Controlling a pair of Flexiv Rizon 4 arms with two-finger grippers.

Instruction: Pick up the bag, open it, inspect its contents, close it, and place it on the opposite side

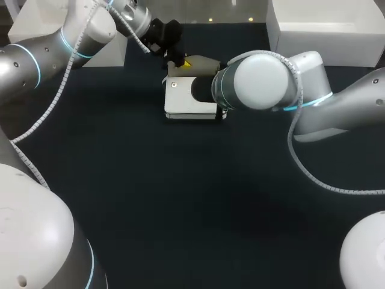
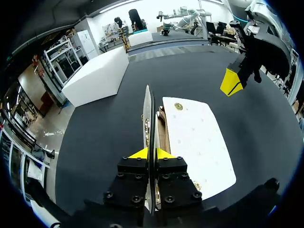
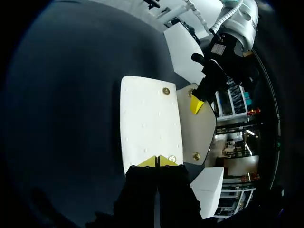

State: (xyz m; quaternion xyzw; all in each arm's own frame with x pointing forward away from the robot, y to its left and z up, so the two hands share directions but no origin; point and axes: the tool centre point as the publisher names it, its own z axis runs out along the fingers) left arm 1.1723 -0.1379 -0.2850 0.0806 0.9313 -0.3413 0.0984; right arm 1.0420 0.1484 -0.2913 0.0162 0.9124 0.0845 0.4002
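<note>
A white bag [image 1: 183,99] lies flat on the dark table, and its flap [image 1: 204,64] is lifted open at the far edge. My left gripper [image 2: 151,153] is shut on the flap's edge [image 2: 148,114], holding it upright beside the bag's body [image 2: 197,142]. In the head view this gripper [image 1: 183,61] sits just behind the bag. My right gripper [image 3: 158,161] hovers over the bag's edge [image 3: 149,118], shut, with nothing visible between its tips. Its yellow tips [image 2: 231,81] also show in the left wrist view, raised past the bag's end. The right arm's wrist [image 1: 264,81] hides the bag's right part.
A large white box [image 1: 325,27] stands at the back right of the table. Another white block [image 1: 105,54] stands at the back left, behind my left arm. Dark table surface [image 1: 192,198] spreads in front of the bag.
</note>
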